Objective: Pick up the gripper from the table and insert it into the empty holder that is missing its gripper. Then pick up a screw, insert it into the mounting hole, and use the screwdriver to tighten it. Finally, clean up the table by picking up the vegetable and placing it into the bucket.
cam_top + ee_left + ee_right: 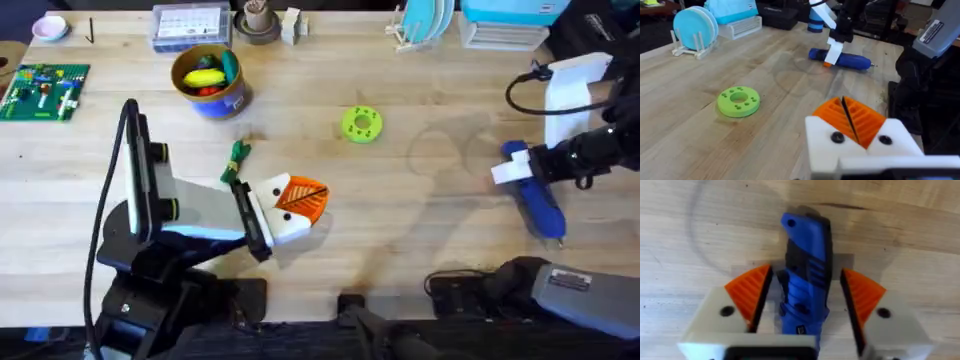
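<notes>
The blue screwdriver (541, 205) lies on the table at the right. My right gripper (807, 280) is open and straddles its body (805, 270), with a gap at each orange pad. This gripper (512, 168) sits at the screwdriver's far end. My left gripper (308, 200) is shut, its two orange fingers (860, 117) pressed together low over the table's middle. The green vegetable (237, 160) lies just left of it. The blue bucket (210, 82), yellow inside, stands farther back and holds toy pieces. A loose gripper, an empty holder and a screw are out of view.
A green disc with holes (361, 124) lies mid-table (738, 101). A green brick board (45, 90) is at far left. A clear box (190, 25), a brown cup (258, 22) and a rack of blue plates (425, 22) line the back edge.
</notes>
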You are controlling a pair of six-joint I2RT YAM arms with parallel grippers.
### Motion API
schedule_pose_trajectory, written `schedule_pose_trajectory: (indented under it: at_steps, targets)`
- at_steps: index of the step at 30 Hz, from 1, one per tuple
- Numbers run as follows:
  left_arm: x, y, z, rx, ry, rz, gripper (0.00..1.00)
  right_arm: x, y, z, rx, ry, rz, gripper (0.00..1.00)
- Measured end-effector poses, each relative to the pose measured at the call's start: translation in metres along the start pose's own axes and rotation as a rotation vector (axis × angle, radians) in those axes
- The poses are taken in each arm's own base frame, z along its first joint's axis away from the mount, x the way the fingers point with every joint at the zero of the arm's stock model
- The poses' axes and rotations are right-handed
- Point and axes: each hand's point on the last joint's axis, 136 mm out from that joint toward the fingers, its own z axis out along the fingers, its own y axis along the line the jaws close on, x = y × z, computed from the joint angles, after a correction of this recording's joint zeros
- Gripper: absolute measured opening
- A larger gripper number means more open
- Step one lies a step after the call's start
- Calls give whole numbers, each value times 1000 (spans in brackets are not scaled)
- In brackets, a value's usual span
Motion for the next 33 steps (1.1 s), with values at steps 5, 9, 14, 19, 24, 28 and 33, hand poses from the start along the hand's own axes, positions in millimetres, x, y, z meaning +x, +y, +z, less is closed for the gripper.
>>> schedule_pose_trajectory:
  at_steps: [5,9,14,19,24,28,33]
  targets:
    - [0,0,0,0,0,0,10,0,0,0,-1,1,-8,656]
    - [0,0,0,0,0,0,10,0,-1,0,5,0,-12,513]
    - [0,0,0,0,0,0,10,0,-2,0,8,-1,-18,340]
    - [0,0,0,0,0,0,10,-1,-2,0,9,-1,-19,113]
    - [0,0,0,0,0,0,10,0,-1,0,7,1,-19,21]
    - [0,0,0,0,0,0,10,0,-2,0,9,0,-19,21]
    - [0,0,0,0,0,0,10,-2,-3,-3,17,-11,-18,21]
